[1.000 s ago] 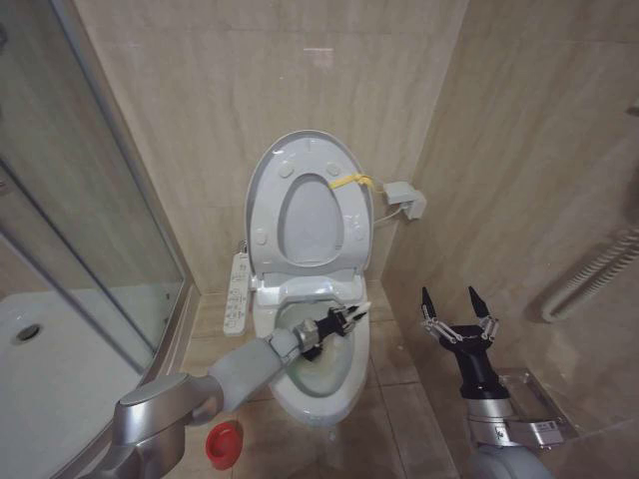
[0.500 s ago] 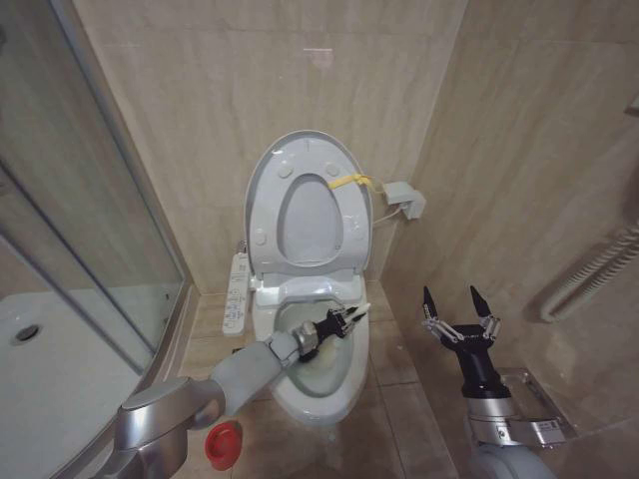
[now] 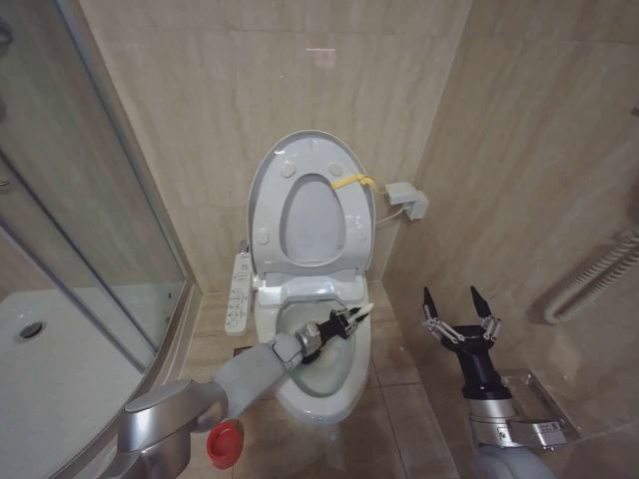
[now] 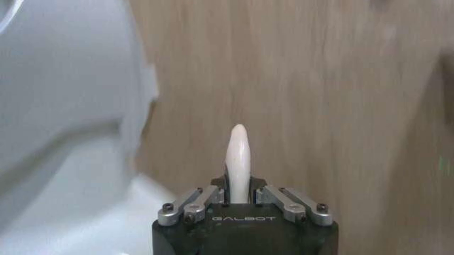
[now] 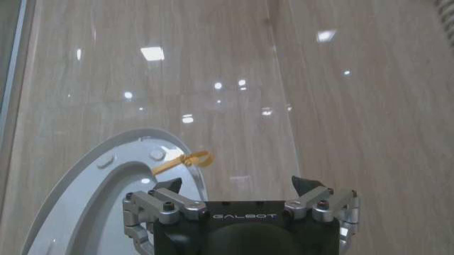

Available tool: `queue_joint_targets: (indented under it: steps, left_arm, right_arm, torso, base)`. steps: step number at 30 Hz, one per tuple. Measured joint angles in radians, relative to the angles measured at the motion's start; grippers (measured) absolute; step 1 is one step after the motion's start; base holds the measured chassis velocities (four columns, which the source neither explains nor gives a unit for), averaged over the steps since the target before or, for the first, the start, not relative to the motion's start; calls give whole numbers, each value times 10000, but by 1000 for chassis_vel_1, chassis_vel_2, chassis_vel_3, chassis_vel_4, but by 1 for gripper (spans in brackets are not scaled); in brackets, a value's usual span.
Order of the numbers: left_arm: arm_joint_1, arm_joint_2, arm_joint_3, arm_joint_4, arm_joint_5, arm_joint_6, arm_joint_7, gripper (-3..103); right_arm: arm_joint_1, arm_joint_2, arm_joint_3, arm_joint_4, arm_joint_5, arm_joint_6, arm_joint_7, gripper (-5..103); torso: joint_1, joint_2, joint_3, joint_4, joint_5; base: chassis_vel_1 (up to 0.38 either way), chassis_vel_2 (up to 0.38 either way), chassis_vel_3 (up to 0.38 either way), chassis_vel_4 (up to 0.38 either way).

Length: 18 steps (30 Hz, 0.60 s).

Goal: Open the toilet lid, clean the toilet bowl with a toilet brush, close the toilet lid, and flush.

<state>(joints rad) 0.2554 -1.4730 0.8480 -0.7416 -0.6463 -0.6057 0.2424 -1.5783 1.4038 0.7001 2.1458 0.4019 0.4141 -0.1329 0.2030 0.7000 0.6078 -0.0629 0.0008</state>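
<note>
Left gripper (image 3: 342,322) is seen reaching from the lower left across the bowl (image 3: 344,384), its fingers closed on the whitish handle of the brush (image 3: 355,313). In the left wrist view the gripper (image 4: 240,195) is shown pinching the brush (image 4: 239,159) between its jaws, with the pointed handle end sticking out beyond the fingertips toward the beige wall. The bristle end cannot be made out in any view.

At the far left, a glass shower screen (image 3: 90,200) and a white shower tray (image 3: 50,389) are visible. A small red cup (image 3: 225,441) is set on the tiled floor just beside the left arm, near the foot of the toilet. A white control panel (image 3: 238,291) is fixed along the left side of the toilet.

At the centre, the lid (image 3: 310,205) is raised upright against the back wall, with the ring seat folded up against it. A yellow strap (image 3: 351,181) is tied at the lid's right rim. The bowl lies open below, with a yellow-brown stain inside. In the right wrist view the lid (image 5: 106,196) and its strap (image 5: 181,161) are seen against the shiny wall.

To the right, the right gripper (image 3: 458,317) is held upright, well apart from the toilet, with its fingers spread wide and nothing between them. In its own wrist view the gripper (image 5: 243,188) is likewise shown spread and empty.
</note>
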Motion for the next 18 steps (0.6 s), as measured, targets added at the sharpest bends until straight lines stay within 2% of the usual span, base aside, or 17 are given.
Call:
queue_joint_targets:
  steps: [2,5,6,7,9,10,12,15,18]
  left_arm:
    - [-185,-117,-82,-733,-126,100,-160,19]
    - [-74,122,-7,-351,-50,55,-73,19]
    - [56,306,8,186,145,-71,83,19]
    - [56,306,8,186,145,-71,83,19]
    - [129,394,-80,643,328,-216,203,19]
    - [109,366,-142,548,321,-193,158,19]
    - [63,331,-158,204,258,-115,48,19]
    - [-183,315,-86,-1116,-73,149,-366,19]
    - [-92,517,20,-940,-17,137,-341,19]
  right_arm:
    - [29,8,8,-18,-1,-1,1,100]
    - [7,16,13,-7,-1,-1,1,100]
    - [-15,12,17,24,4,-1,1,100]
    - [-15,12,17,24,4,-1,1,100]
    - [-25,-16,19,47,21,-1,1,100]
    - [-6,-20,31,45,27,-1,0,100]
    - [23,-14,35,27,31,-4,0,100]
    - [52,46,24,-11,27,-6,0,100]
    - [34,72,24,-8,23,-5,0,100]
  torso:
    - [-2,3,-7,-33,-9]
    - [0,1,-2,-29,-1]
    - [0,0,0,-15,-3]
    - [0,0,0,-15,-3]
    - [-1,1,-1,5,0]
    - [-2,1,-3,-1,-4]
    - [-1,0,-1,3,-3]
    - [-2,3,-6,-30,-10]
    - [0,2,-3,-29,-1]
  base:
    - [-30,-13,-8,-26]
    - [-58,-65,-20,-34]
    - [0,0,0,0]
    - [0,0,0,0]
    - [0,0,0,0]
    - [48,61,10,38]
    - [34,61,-18,1]
    - [0,0,0,0]
    - [0,0,0,0]
